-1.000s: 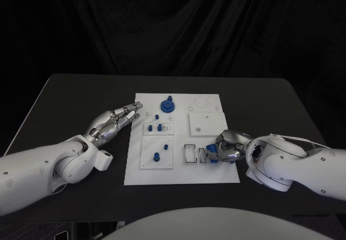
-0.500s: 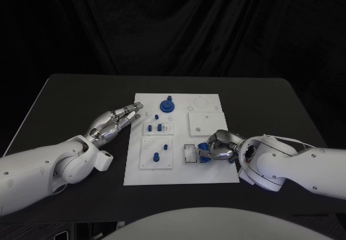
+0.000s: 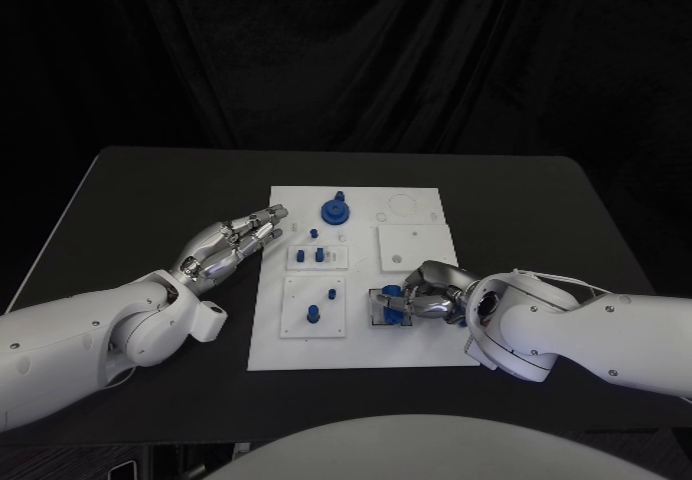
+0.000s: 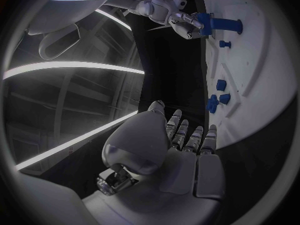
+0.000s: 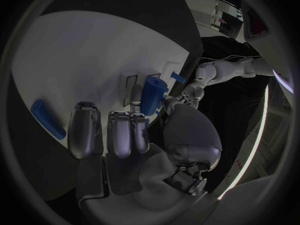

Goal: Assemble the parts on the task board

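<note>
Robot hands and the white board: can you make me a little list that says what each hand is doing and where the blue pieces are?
left hand: open, fingers stretched out, beside the board's left edge, holding nothing
right hand: grips a blue cylinder over the slotted block near the board's front
task board: white plate in the middle of the black table
blue knob: stands at the far part of the board
small blue pegs: stand on the left-hand blocks
loose blue piece: lies on the board near the right hand
</note>
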Controlling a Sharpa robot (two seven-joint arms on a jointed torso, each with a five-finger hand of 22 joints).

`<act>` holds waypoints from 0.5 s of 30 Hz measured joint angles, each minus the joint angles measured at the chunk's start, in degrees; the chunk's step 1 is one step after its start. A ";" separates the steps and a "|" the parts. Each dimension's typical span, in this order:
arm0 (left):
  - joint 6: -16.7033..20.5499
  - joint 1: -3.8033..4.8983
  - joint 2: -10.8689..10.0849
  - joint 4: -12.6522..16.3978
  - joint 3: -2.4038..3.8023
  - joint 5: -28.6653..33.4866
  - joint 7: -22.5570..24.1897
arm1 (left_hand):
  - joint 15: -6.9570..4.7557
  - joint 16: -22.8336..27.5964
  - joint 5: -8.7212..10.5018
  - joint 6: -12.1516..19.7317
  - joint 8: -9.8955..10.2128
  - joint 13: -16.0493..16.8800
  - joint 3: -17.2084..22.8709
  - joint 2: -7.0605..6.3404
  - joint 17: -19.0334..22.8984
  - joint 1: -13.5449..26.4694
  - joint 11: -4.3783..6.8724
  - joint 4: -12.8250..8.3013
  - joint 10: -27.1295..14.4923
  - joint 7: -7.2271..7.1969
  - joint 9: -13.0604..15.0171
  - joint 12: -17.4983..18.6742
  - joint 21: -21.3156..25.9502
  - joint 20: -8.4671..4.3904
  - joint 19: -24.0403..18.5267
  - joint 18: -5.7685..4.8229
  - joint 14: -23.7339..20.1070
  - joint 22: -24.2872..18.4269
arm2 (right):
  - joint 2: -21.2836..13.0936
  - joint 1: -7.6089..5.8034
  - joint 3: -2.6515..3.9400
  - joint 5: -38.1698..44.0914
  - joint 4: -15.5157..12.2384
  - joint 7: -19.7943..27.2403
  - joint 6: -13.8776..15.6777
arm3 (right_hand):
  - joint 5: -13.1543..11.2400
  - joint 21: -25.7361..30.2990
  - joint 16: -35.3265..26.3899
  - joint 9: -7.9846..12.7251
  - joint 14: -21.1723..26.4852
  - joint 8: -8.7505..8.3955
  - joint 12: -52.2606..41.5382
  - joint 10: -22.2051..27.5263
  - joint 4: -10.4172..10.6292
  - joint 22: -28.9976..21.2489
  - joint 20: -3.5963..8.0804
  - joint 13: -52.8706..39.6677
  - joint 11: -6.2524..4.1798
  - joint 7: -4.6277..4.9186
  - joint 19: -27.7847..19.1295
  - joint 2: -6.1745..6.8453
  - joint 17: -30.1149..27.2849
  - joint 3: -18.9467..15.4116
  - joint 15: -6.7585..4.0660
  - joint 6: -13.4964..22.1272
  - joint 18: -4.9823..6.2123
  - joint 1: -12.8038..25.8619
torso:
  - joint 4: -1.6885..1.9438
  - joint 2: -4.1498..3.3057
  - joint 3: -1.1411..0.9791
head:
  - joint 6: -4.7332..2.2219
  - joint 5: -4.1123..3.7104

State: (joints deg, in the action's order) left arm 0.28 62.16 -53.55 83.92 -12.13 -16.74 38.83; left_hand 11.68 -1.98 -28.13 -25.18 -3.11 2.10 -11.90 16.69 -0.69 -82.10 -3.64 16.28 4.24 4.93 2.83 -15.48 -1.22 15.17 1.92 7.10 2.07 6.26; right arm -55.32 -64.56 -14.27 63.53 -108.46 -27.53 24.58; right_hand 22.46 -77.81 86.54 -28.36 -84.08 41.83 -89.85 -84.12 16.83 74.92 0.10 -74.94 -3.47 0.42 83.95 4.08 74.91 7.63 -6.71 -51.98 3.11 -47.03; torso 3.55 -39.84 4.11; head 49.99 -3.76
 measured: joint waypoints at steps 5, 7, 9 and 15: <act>-0.18 -0.02 0.05 -0.15 -0.01 0.00 0.00 | 0.00 0.00 0.00 0.21 0.00 0.00 0.00 -0.23 -0.04 -0.23 0.00 0.00 0.00 0.21 0.00 0.00 0.00 0.29 -0.12 -0.01 0.00 0.00 | 0.22 0.01 0.00 -0.10 0.24 0.00 0.10 | -5.56 0.03 0.00 0.10 0.00 0.00 0.00 0.00 -0.01 0.00 0.00 0.00 0.00 0.00 0.00 -0.86 0.00 -3.49 0.00 0.00 0.00 2.68 | 0.02 -0.01 -0.01 | 0.00 0.06; -0.28 -0.03 0.08 -0.22 -0.01 0.00 0.01 | 0.00 0.00 0.00 0.21 0.00 0.00 0.11 -0.23 -0.04 -0.23 0.00 0.06 0.00 0.21 0.00 0.00 0.00 0.29 -0.12 0.00 0.00 0.00 | 0.30 0.01 0.00 -0.13 0.32 -0.04 0.10 | -9.53 0.50 0.00 0.18 0.00 0.00 0.00 0.00 0.01 -0.01 0.00 0.00 0.00 0.00 0.00 -0.92 0.00 -5.87 0.00 0.00 0.00 4.27 | 0.02 -0.01 0.00 | 0.00 0.14; -0.36 -0.06 0.13 -0.27 -0.01 0.00 0.01 | 0.00 0.00 0.00 0.21 0.00 0.00 0.32 -0.23 -0.04 -0.23 0.00 0.00 0.00 0.21 0.00 0.00 0.00 0.29 -0.12 0.00 0.00 0.00 | 0.34 0.01 0.00 -0.16 0.38 -0.08 0.10 | -12.78 0.61 -0.30 0.25 0.00 0.00 0.00 0.00 0.05 0.00 0.00 0.01 0.00 0.00 0.00 -1.91 0.00 -8.25 0.00 0.00 0.01 5.83 | 0.01 -0.01 0.00 | 0.00 0.20; -0.56 -0.11 0.16 -0.35 0.00 0.00 0.01 | 0.20 0.00 -0.22 0.21 0.00 0.00 0.32 -0.23 -0.03 -0.23 -0.20 0.00 -0.21 0.21 0.00 0.00 0.00 0.29 -0.12 0.00 0.21 -0.01 | 0.19 0.01 0.00 -0.21 0.45 -0.07 0.41 | -15.41 0.93 -0.30 0.30 0.00 0.00 0.00 0.00 -0.08 -0.01 0.00 0.01 0.00 0.00 0.00 -2.64 0.00 -10.79 0.00 0.00 0.00 6.56 | -0.09 0.08 0.00 | 0.00 0.43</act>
State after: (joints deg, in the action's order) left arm -0.28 62.05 -53.39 83.57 -12.13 -16.74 38.84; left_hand 11.88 -1.98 -28.34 -24.98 -3.11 2.10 -11.57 16.45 -0.72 -82.33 -3.84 16.28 4.03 5.13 2.83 -15.48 -1.22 15.46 1.80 7.10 2.28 6.25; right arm -55.12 -64.55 -14.26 63.32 -108.01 -27.60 24.99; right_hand 7.05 -76.88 86.24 -28.06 -84.08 41.83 -89.85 -84.12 16.75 74.91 0.10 -74.93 -3.47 0.42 83.94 1.44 74.91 -3.16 -6.71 -51.98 3.11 -40.47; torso 3.46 -39.76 4.11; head 49.99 -3.32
